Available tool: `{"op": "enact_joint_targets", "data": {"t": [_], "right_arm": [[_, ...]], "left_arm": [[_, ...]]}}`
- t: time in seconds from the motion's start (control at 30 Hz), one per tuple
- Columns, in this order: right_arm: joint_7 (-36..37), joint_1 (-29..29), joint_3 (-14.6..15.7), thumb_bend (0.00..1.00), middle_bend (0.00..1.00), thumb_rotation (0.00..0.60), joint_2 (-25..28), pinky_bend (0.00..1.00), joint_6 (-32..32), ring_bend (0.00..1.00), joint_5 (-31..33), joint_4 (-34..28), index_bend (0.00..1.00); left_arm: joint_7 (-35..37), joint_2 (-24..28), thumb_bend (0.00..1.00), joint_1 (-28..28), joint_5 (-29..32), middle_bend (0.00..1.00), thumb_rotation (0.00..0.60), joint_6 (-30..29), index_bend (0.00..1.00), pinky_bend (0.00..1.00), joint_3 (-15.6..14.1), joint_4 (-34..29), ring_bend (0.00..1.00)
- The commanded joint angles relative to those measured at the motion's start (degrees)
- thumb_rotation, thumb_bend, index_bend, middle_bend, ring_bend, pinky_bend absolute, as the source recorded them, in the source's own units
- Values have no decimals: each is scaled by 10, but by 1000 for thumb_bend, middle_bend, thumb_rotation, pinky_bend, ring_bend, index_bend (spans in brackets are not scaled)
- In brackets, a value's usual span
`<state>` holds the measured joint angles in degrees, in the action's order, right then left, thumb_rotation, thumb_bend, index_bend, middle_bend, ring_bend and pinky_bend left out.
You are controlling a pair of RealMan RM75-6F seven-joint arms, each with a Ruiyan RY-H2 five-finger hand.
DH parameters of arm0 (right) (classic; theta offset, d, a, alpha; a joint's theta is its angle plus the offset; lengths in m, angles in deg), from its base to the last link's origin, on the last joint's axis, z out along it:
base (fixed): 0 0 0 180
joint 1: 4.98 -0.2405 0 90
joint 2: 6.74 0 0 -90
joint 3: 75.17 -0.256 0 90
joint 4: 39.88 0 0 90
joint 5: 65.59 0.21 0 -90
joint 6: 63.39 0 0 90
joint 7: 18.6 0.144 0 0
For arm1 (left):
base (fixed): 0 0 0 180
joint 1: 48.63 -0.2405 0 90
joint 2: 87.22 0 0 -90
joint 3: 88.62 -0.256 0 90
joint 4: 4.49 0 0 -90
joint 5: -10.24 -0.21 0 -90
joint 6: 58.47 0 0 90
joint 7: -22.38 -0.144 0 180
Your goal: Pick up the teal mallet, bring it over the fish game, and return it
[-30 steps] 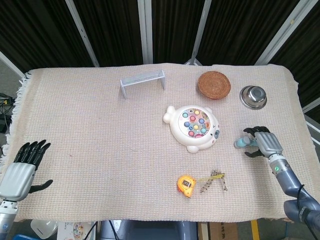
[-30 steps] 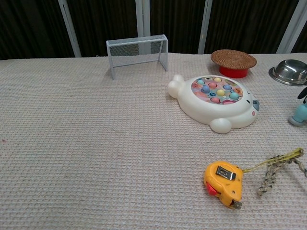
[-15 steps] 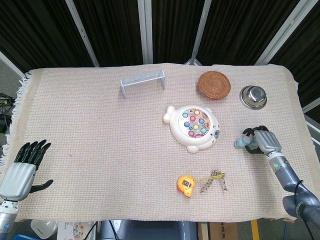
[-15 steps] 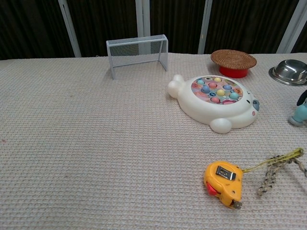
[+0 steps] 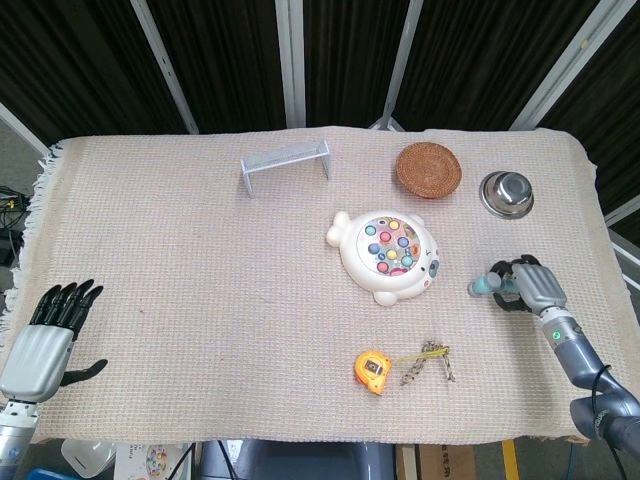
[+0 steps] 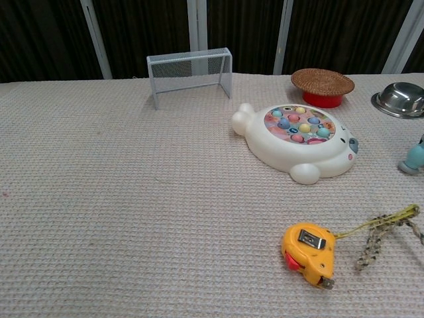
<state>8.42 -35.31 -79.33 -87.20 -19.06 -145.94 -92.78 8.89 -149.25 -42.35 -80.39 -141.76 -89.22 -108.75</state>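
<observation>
Nearest, at the left corner, the left hand [image 5: 40,345] hangs palm-down with its dark fingers spread and nothing in it; only the head view shows it. Further in, right of centre, an orange tape measure [image 5: 372,369] lies on the beige woven cloth [image 5: 200,300] with its yellow strip run out toward a small braided cord [image 5: 428,364]. At the right edge the right hand [image 5: 530,287] is wrapped around the handle of the small teal plastic mallet [image 5: 484,286], which sits low at the cloth. The mallet's long axis lies left to right, its head pointing left toward the white seal-shaped fish game [image 5: 390,255]. The chest view catches only the mallet's teal head [image 6: 415,158] at its frame edge, not the hand. Beyond stand a steel bowl [image 5: 506,192], a round wicker lid [image 5: 428,168] and a small grey wire goal [image 5: 285,165].
</observation>
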Motion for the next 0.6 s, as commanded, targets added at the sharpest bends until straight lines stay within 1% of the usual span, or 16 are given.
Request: {"op": "enact_joint_targets", "data": {"t": [0.03, 0.33, 0.6], "right_arm": [[3, 0, 2, 432, 408, 600, -1, 112, 2, 247, -2, 2, 397], [10, -2, 3, 457, 445, 600, -8, 120, 3, 277, -4, 11, 436], [10, -5, 3, 470, 446, 600, -11, 120, 3, 277, -3, 13, 437]], "left_arm": [[-1, 0, 0, 0, 0, 0, 600, 0, 0, 0, 0, -1, 0], [-1, 0, 0, -1, 4, 0, 600, 0, 0, 0, 0, -1, 0], [0, 0, 0, 0, 9, 0, 600, 5, 0, 0, 0, 0, 0]]}}
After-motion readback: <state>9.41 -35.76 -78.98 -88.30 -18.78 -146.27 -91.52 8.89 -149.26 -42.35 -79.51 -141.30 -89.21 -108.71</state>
